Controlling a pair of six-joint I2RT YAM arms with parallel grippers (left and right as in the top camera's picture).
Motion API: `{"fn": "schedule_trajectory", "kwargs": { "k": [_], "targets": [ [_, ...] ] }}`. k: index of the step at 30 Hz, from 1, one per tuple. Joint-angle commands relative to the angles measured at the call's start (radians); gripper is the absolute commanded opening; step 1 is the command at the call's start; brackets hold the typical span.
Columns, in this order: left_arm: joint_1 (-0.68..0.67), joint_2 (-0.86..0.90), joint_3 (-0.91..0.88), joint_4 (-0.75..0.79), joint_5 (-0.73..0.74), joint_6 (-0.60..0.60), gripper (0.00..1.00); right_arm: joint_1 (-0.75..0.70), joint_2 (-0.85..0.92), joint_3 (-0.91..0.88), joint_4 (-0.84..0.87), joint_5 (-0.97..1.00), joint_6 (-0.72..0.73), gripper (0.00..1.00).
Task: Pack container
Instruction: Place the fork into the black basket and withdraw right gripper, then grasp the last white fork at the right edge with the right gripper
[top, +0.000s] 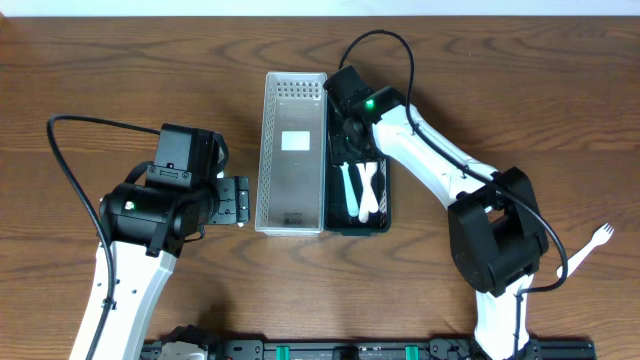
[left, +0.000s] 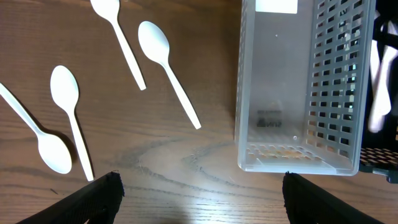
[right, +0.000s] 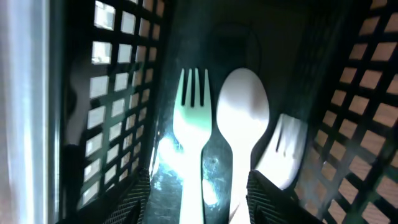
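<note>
A black mesh basket (top: 384, 205) holds cutlery: a pale blue fork (right: 194, 124), a white spoon (right: 242, 118) and a second fork (right: 286, 146), white. My right gripper (right: 198, 198) is down inside the basket (right: 348, 93), open, with its fingers on either side of the fork and spoon handles. A clear perforated container (top: 292, 150) stands left of the basket, empty. My left gripper (left: 202, 199) is open and empty over bare table near the container's (left: 298, 93) front left corner. Several white spoons (left: 165, 62) lie on the table left of it, hidden under my left arm in the overhead view.
A lone white fork (top: 592, 242) lies on the table at the far right. The left arm (top: 160, 205) covers the table's left middle. The right arm (top: 440, 165) runs diagonally from the lower right to the basket.
</note>
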Motion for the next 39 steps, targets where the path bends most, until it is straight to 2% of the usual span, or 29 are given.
{"fn": "schedule_trajectory", "kwargs": {
  "k": [1, 6, 11, 15, 19, 27, 33, 39],
  "targets": [
    [0.002, 0.002, 0.008, -0.002, -0.016, 0.003, 0.85, -0.027, -0.031, 0.114, -0.058, 0.033, -0.018, 0.53],
    [0.002, 0.002, 0.008, -0.002, -0.016, 0.003, 0.85, -0.164, -0.103, 0.295, -0.232, 0.039, 0.046, 0.52],
    [0.002, 0.002, 0.008, -0.003, -0.016, 0.003, 0.85, -0.413, -0.208, 0.331, -0.35, 0.039, 0.156, 0.54],
    [0.002, 0.003, 0.008, -0.003, -0.016, 0.003, 0.85, -0.649, -0.239, 0.331, -0.467, 0.03, 0.159, 0.56],
    [0.002, 0.003, 0.008, -0.003, -0.016, 0.003, 0.85, -0.849, -0.235, 0.315, -0.521, 0.029, 0.089, 0.57],
    [0.002, 0.003, 0.008, -0.002, -0.016, 0.003, 0.85, -1.135, -0.235, 0.158, -0.472, 0.018, -0.005, 0.62],
    [0.002, 0.003, 0.008, -0.002, -0.016, 0.003, 0.86, -1.234, -0.235, -0.089, -0.317, 0.015, -0.011, 0.64],
    [0.002, 0.003, 0.008, -0.007, -0.016, 0.003, 0.85, -1.31, -0.235, -0.291, -0.125, 0.016, -0.031, 0.75]
  ]
}}
